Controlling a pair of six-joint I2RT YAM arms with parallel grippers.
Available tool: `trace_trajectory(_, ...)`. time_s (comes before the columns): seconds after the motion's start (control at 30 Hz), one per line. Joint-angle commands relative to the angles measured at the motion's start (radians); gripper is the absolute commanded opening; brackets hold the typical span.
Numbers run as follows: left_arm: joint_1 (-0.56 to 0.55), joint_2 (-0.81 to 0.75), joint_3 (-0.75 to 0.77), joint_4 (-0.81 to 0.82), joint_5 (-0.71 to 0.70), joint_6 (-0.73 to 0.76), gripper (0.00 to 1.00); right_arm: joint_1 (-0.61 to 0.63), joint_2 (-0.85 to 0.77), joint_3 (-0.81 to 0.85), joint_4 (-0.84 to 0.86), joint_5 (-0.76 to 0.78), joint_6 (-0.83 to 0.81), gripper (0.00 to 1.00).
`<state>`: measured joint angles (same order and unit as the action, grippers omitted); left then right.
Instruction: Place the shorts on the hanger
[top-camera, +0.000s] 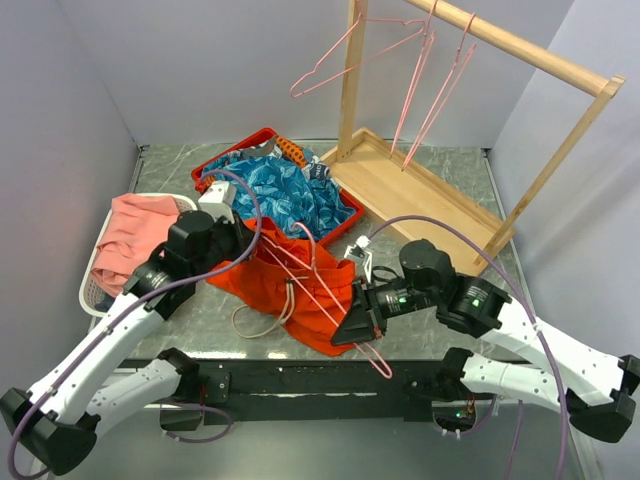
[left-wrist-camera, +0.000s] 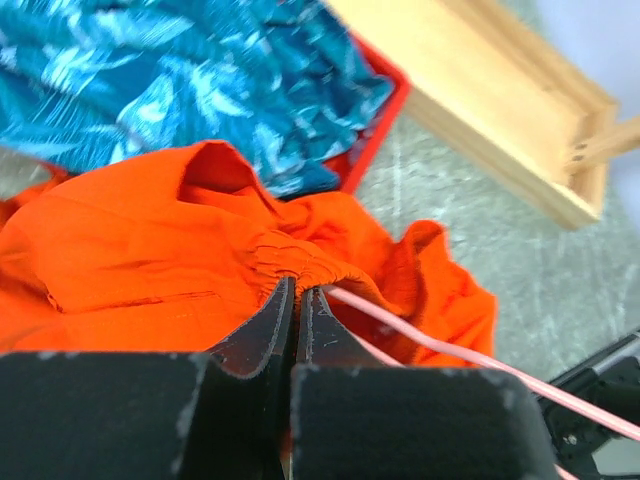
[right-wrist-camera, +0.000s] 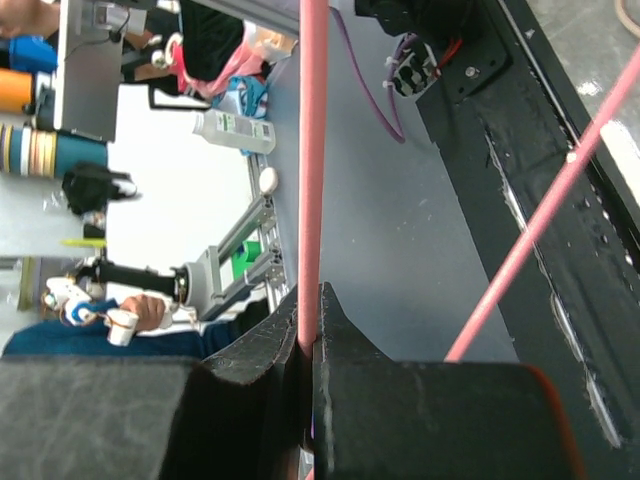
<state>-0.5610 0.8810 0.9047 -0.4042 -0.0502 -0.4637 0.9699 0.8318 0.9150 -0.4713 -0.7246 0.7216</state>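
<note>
Jaws on the right gripper (right-wrist-camera: 308, 300) are closed tight on the thin pink wire of the hanger (right-wrist-camera: 310, 150), close to one corner of its frame, which reaches past the front edge of the table (top-camera: 460, 160). From there the hanger's frame runs back and leftward over the shorts (top-camera: 255, 283), which lie crumpled in the middle of the table with their white drawstring (top-camera: 262, 322) looped out onto the bare surface. Whether the wire passes inside the fabric or only lies on top is hard to tell. The left gripper (left-wrist-camera: 297, 285) has its jaws pinched shut on a bunched fold of the shorts at their far left edge.

Just behind sits a red tray (top-camera: 215, 165) holding a blue leaf-print garment (top-camera: 290, 195). To the left, a white basket (top-camera: 90, 285) holds pink cloth (top-camera: 140, 235). Farthest back stands a wooden rack (top-camera: 400, 185) with spare hangers (top-camera: 420, 80) on its rail.
</note>
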Motion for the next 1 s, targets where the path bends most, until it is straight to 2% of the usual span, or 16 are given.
trace_trajectory(0.0, -0.034, -0.086, -0.016, 0.135, 0.07, 0.023, 0.01, 0.007, 0.061, -0.004, 0.138, -0.087, -0.053, 0.0)
trace_trajectory(0.1, -0.046, -0.105, -0.056, 0.166, 0.075, -0.019, 0.01, 0.0, 0.119, -0.04, 0.223, -0.09, -0.074, 0.0)
trace_trajectory(0.33, -0.06, -0.085, -0.15, 0.26, 0.058, -0.121, 0.02, -0.007, 0.182, -0.221, 0.725, -0.114, -0.024, 0.0)
trace_trajectory(0.5, -0.063, -0.089, -0.147, 0.216, 0.026, -0.079, 0.21, -0.008, 0.278, -0.318, 1.001, -0.119, 0.016, 0.0)
trace_trajectory(0.53, -0.063, -0.091, -0.147, 0.208, 0.021, -0.079, 0.28, -0.008, 0.291, -0.324, 1.031, -0.124, 0.022, 0.0)
trace_trajectory(0.57, -0.063, -0.097, -0.148, 0.199, 0.015, -0.091, 0.39, -0.007, 0.303, -0.332, 1.059, -0.124, 0.032, 0.0)
trace_trajectory(0.77, -0.062, -0.175, -0.182, 0.101, -0.059, -0.19, 0.47, -0.011, 0.351, -0.324, 1.083, -0.114, 0.027, 0.0)
trace_trajectory(0.87, -0.063, -0.278, -0.225, 0.082, -0.068, -0.217, 0.52, -0.017, 0.372, -0.332, 1.097, -0.127, 0.035, 0.0)
trace_trajectory(0.97, -0.063, -0.385, -0.233, 0.044, -0.074, -0.219, 0.51, -0.023, 0.389, -0.34, 1.129, -0.141, 0.055, 0.0)
